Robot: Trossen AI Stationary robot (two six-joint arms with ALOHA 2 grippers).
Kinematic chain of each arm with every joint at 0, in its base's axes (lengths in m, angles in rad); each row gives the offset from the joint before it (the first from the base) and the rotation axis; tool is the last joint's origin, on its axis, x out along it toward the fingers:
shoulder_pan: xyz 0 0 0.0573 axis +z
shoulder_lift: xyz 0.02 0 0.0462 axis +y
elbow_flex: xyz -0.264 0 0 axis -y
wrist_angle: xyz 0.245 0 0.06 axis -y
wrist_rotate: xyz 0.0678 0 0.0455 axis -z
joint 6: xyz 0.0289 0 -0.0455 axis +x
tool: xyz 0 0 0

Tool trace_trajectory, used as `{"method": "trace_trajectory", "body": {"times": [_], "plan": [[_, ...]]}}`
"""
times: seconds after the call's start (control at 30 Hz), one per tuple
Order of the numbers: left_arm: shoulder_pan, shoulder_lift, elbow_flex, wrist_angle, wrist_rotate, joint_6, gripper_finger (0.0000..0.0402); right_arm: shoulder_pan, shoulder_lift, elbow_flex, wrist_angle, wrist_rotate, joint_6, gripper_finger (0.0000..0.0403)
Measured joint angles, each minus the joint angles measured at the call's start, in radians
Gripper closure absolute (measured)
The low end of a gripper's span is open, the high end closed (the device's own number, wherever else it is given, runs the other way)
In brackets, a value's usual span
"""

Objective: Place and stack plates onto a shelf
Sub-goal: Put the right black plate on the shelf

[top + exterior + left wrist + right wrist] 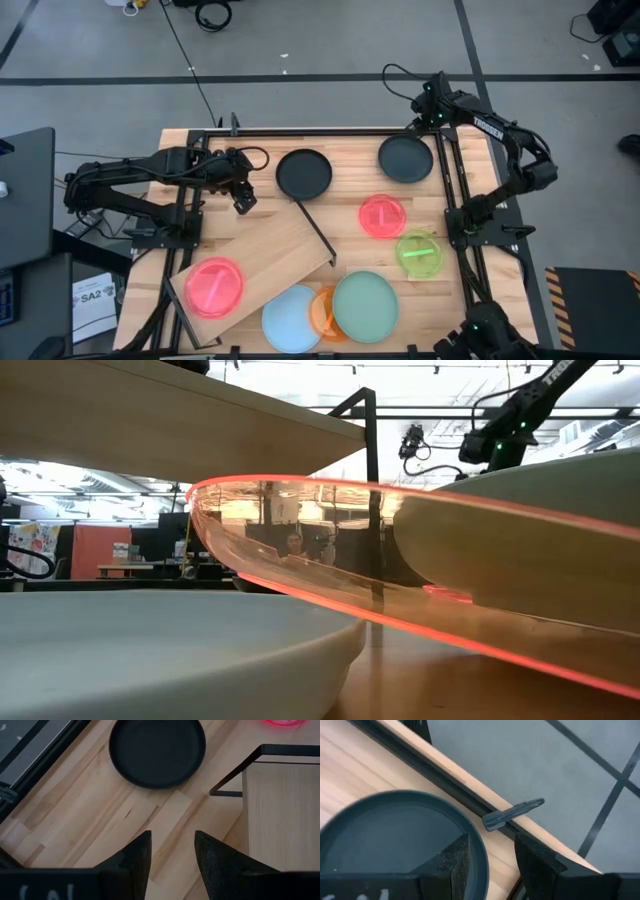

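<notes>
- Overhead: left tool (242, 200) above bare worktop (260, 150), just beside the near black plate (304, 173), well apart from the shelf's pink plate (213, 286).
- Seen from the left wrist: fingers (135, 857) apart, nothing between them, touching nothing; black plate (157, 751) ahead, shelf (280, 810) corner with its black bar frame (235, 775) off to one side.
- Right tool (430, 112) at the far worktop edge, over the rim of the dark plate (405, 158).
- Seen from the right wrist: fingers (452, 857) parted, empty, hanging over the dark plate's (395, 835) edge and the worktop rail (450, 775); contact with the plate not clear.
- Shelf (255, 262) lying at an angle across the near left of the worktop, frame bar (315, 228) at its end towards the middle.
- Second pink plate (382, 216) on the worktop right of the frame bar; neon-green plate (419, 253) just beside it, nearer the right edge.
- Near edge: light-blue plate (290, 318), orange plate (325, 312) and mint plate (366, 306) bunched together, orange partly under the mint one, overlapping the blue.
- Table-height view: orange plate (400, 580) tilted, filling the middle; pale plates on either side; shelf board (150, 410) overhead.
- Frame bar between the left tool and the loose small plates.
</notes>
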Motion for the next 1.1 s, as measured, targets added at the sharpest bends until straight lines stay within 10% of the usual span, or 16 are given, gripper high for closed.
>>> {"method": "trace_trajectory", "body": {"times": [1.1], "plan": [[0.000, 0.000, 0.000, 0.003, -0.001, -0.001, 0.0244, 0.048, 0.323, 0.004, -0.036, 0.115, -0.106, 0.0241]]}}
